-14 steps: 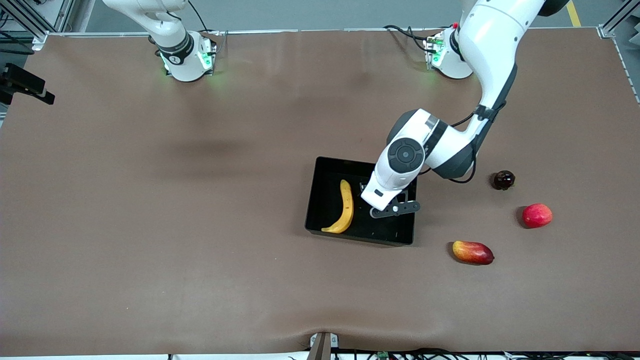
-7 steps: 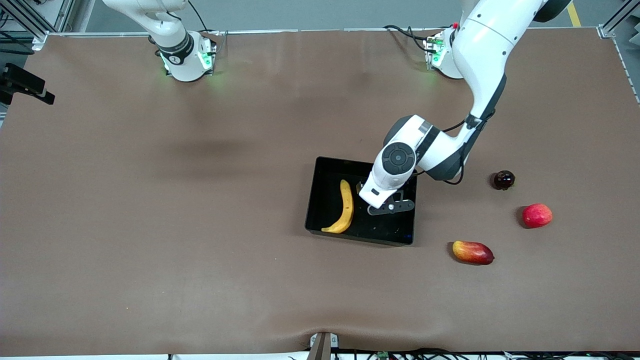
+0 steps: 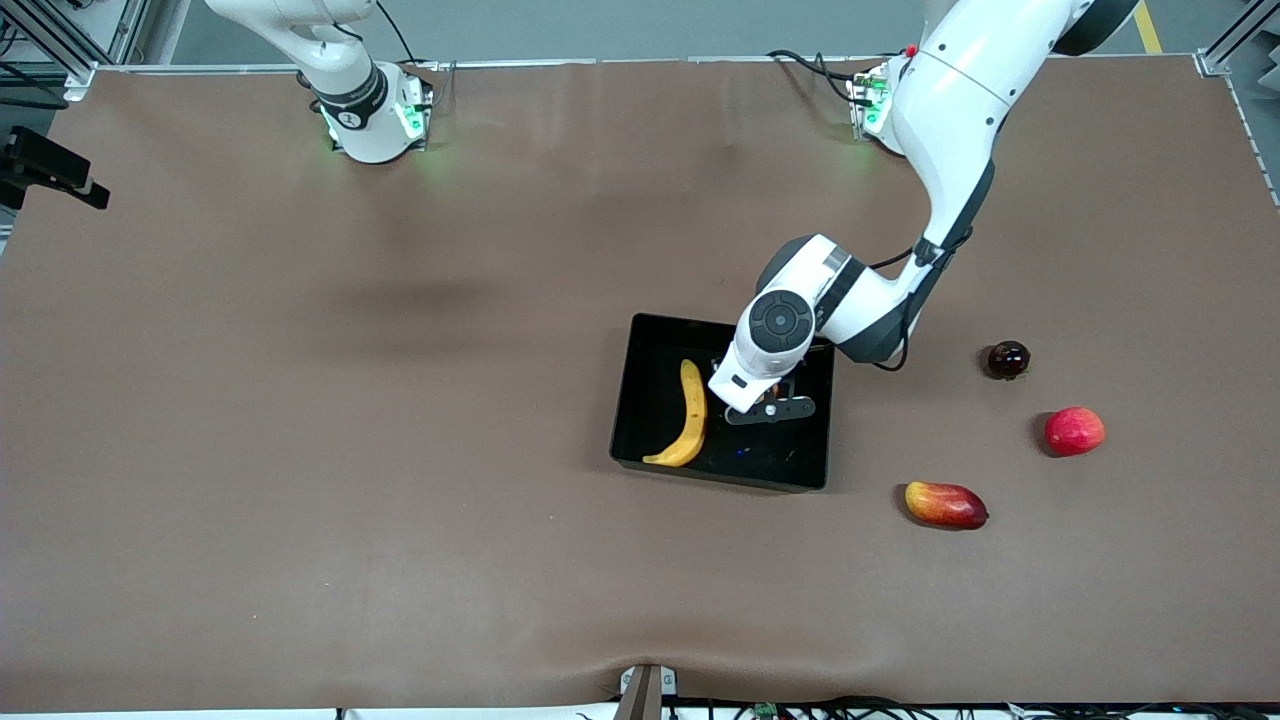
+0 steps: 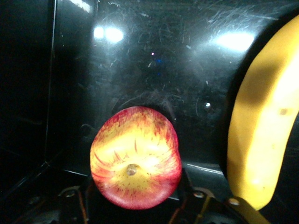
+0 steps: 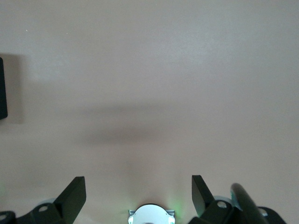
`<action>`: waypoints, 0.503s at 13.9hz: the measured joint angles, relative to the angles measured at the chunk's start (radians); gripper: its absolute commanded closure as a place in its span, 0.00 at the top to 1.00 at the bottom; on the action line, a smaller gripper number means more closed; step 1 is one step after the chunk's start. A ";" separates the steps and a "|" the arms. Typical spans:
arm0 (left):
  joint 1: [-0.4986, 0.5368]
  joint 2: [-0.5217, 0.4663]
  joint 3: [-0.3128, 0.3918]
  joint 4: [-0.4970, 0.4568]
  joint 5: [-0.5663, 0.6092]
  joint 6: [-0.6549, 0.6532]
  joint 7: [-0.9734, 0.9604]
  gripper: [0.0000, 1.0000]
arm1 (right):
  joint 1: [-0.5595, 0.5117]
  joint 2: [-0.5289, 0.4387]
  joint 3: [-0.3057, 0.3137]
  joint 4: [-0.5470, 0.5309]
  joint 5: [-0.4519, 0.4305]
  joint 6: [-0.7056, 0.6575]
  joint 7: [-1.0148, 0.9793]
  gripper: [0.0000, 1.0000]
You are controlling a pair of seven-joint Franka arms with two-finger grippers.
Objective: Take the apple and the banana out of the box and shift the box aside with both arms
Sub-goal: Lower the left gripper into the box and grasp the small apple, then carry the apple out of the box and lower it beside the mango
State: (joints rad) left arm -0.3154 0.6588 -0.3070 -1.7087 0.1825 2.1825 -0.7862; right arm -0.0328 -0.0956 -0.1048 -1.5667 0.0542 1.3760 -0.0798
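Note:
The black box (image 3: 652,395) sits mid-table. The yellow banana (image 3: 690,415) lies in it, toward the right arm's end. My left gripper (image 4: 135,205) is down inside the box beside the banana (image 4: 261,130), closing on the red apple with yellow streaks (image 4: 135,158), just over the glossy box floor (image 4: 154,70). In the front view the left wrist (image 3: 765,350) hides the apple and the fingers. My right gripper (image 5: 136,179) is open and empty over bare table near its base, and that arm waits; its fingers show at the left edge of the front view.
An oblong red-yellow mango (image 3: 945,504), a plain red round fruit (image 3: 1074,431) and a small dark fruit (image 3: 1008,360) lie on the brown table toward the left arm's end, beside the box. The right arm's base (image 3: 375,120) stands at the table's edge.
The left arm has lowered its hand deeper into the box and shifted a little toward the banana. The right arm, banana and loose fruits have not moved.

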 measured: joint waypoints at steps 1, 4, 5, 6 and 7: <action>0.000 0.000 0.000 0.002 0.020 0.002 0.000 0.17 | 0.000 0.000 0.000 0.000 0.000 0.000 0.000 1.00; 0.001 -0.001 0.001 0.012 0.068 0.006 -0.001 0.00 | 0.000 0.000 0.000 0.000 0.000 0.000 0.000 1.00; 0.002 -0.004 0.001 0.020 0.070 0.006 -0.001 0.00 | 0.000 0.000 0.000 0.000 0.000 0.000 0.000 1.00; 0.004 -0.012 0.002 0.032 0.071 0.006 -0.001 0.00 | 0.000 0.000 0.000 0.000 0.000 0.000 0.000 1.00; 0.007 -0.028 0.002 0.042 0.071 0.002 -0.001 0.00 | 0.000 0.000 0.000 0.000 0.000 0.000 0.000 1.00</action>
State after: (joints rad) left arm -0.3084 0.6312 -0.3048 -1.6664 0.2532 2.1842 -0.7868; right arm -0.0329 -0.0955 -0.1048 -1.5667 0.0543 1.3760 -0.0798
